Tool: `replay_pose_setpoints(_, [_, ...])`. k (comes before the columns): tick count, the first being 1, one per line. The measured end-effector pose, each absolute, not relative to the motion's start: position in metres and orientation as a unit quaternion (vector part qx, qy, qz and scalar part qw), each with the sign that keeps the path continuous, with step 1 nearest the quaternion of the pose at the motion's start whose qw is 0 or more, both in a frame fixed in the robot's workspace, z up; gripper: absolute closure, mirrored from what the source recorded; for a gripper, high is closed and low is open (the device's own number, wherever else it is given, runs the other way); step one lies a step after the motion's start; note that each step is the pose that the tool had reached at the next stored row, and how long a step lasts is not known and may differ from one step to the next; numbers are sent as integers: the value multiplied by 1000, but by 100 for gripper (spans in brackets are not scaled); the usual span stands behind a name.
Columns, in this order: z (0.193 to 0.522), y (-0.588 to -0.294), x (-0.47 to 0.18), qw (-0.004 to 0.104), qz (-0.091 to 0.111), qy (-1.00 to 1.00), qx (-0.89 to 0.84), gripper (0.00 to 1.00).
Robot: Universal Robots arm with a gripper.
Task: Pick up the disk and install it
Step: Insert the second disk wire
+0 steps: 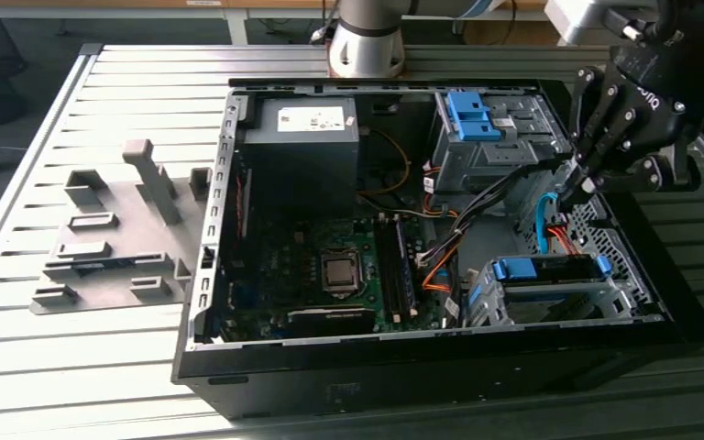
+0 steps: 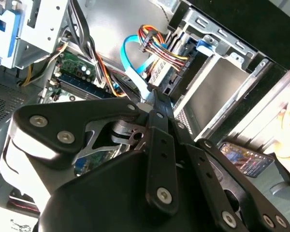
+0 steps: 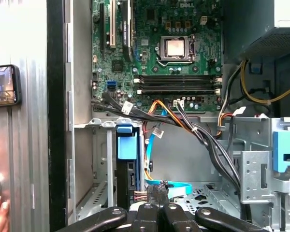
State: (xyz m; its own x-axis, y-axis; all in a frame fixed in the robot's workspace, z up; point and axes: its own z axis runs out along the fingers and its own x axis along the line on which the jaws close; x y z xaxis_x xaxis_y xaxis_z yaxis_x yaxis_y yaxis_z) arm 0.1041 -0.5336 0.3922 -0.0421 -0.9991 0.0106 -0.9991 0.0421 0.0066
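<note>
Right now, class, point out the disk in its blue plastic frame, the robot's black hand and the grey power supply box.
disk (image 1: pixel 548 269), exterior view, blue frame edge.
hand (image 1: pixel 582 188), exterior view, fingertips.
power supply box (image 1: pixel 303 124), exterior view, top face.

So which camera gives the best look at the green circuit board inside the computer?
The first wrist view: the green circuit board faces it squarely, with its socket and slots plain. The exterior view shows the board at a slant and darker. The second wrist view catches a small strip of it behind cables.
</note>
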Motion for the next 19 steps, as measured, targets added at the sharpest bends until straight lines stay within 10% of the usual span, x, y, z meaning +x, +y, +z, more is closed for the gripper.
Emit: replay_pose_setpoints(19, [393, -530, 104, 17, 0, -722, 692, 75])
